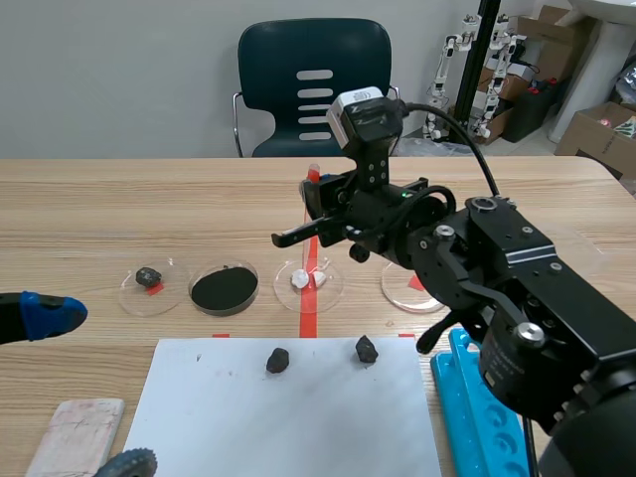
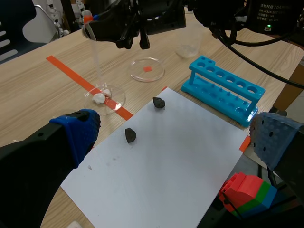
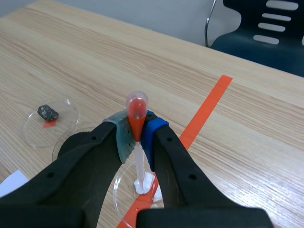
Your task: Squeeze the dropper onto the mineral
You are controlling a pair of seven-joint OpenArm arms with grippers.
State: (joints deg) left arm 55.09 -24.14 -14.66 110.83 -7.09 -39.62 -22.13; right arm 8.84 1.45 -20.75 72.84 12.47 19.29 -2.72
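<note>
A dropper [image 3: 136, 111] with a red bulb and a clear stem stands upright between the pads of my right gripper [image 3: 136, 135], which is shut on it. Its tip hangs right over a white mineral [image 3: 145, 184] in a clear dish [image 3: 118, 190] lying on the orange tape line. In the scene view the right gripper [image 1: 314, 209] holds the dropper [image 1: 314, 177] above that white mineral [image 1: 300, 280] at the table's middle. My left gripper [image 2: 173, 142] stands open to the left of the white paper, well short of the dish [image 2: 116, 97], with nothing in it.
A dish with a dark rock [image 1: 149, 276], a dish of black powder [image 1: 225, 288] and an empty dish [image 1: 412, 288] flank the mineral dish. Two dark rocks [image 1: 277, 360] [image 1: 367, 348] lie on white paper [image 1: 288, 427]. A blue tube rack [image 1: 477, 417] stands at the right, a pale block [image 1: 75, 434] at the left.
</note>
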